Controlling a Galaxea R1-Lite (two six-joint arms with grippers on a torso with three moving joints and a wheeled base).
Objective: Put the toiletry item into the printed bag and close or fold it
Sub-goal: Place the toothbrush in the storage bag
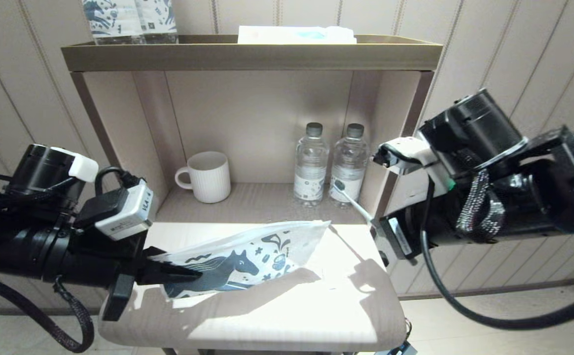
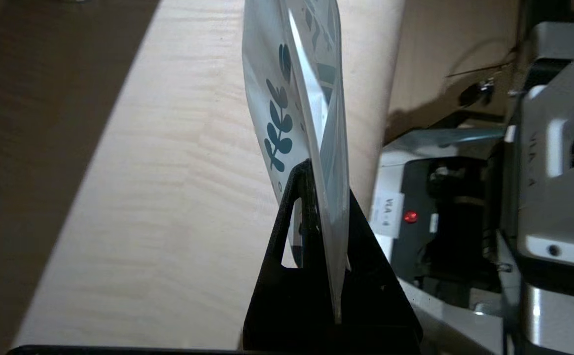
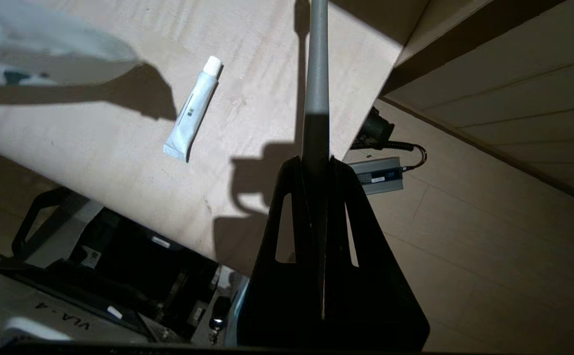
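Toothbrush (image 1: 353, 202) pinched in right tool (image 1: 376, 228), held above desk's (image 1: 277, 320) right edge, long axis slanting up toward shelf bottles (image 1: 329, 170). Printed bag (image 1: 247, 259) clamped at its left end by left tool (image 1: 168, 272), raised over desk, mouth end facing right, near brush. Right arm nearer bag's mouth.

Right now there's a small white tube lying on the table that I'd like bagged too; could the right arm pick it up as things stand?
Probably not yet: the right hand is shut on the slim white toothbrush, though nothing covers the small white tube.
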